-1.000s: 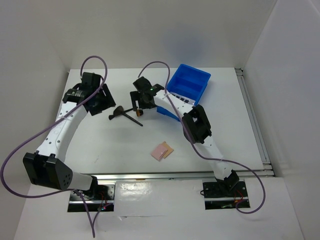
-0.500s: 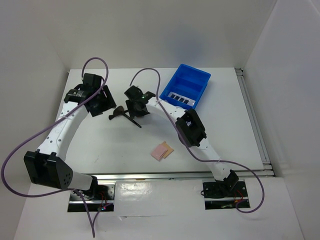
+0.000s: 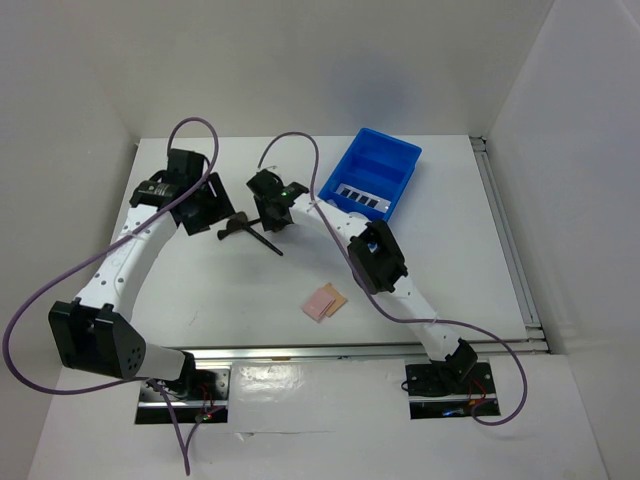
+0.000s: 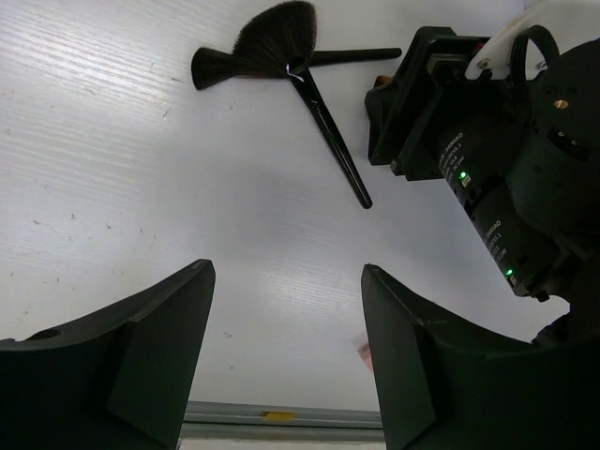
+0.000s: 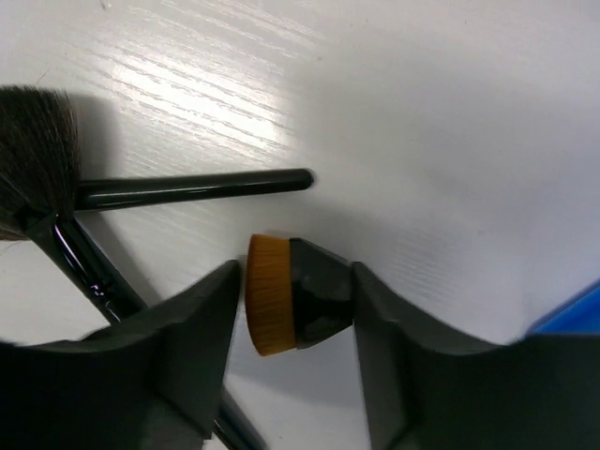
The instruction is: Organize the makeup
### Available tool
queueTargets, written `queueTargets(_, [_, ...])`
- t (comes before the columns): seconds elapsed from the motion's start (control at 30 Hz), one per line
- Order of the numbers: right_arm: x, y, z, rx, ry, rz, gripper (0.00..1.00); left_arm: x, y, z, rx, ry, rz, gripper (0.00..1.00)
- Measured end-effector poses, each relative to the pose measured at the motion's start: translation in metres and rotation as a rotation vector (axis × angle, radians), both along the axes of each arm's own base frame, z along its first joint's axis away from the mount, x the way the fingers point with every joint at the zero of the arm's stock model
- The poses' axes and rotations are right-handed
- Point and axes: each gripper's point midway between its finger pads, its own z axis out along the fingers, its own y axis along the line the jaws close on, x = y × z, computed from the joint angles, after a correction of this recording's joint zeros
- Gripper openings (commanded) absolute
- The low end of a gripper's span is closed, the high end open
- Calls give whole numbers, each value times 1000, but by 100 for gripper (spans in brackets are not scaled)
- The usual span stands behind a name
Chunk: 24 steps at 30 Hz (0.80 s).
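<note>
Tan-tipped brush (image 5: 295, 295) between right fingers (image 5: 178, 356)

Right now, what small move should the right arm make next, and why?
Probably close the right claw firmly and lift slightly. Its fingers stand either side of the short orange-bristled brush, which lies on the table beside a long black brush. I cannot tell whether they grip it yet. It would then need carrying to the blue tray.

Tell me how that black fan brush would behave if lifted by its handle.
The fan brush is probably light, given its thin handle. The glossy handle might slip when gripped. Its splayed bristles should flex, and the crossing second brush would likely shift.
</note>
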Motion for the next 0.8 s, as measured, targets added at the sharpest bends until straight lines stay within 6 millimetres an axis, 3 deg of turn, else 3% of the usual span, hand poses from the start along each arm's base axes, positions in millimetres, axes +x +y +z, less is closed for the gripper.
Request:
queueTargets(0.1, [1,-1,0,-6,-7,0,33,-2,-1,-3,-3,9,-3,77])
queueTargets(0.33, [1,2,5,11,-3,7,28,-2,-1,-4,-6,9,-6,77])
queueTargets(0.43, [2,4,19,49,-3,20,28,-3,-1,-3,-5,5,-10,77])
queueTargets(0.53, [11,2,62,115,-44,20,28,-3,-1,-1,4,-2,-28,75])
queueTargets(0.63, [32,-20,123,194,-124,-21,28,-3,-1,-2,19,-10,-56,74])
queueTargets(0.73, [61,-69,189,263,-223,-108,28,-4,-3,-6,55,-9,-87,74])
queueTargets(0.8, [81,-118,223,285,-285,-194,28,-5,-4,-7,80,-9,-106,74])
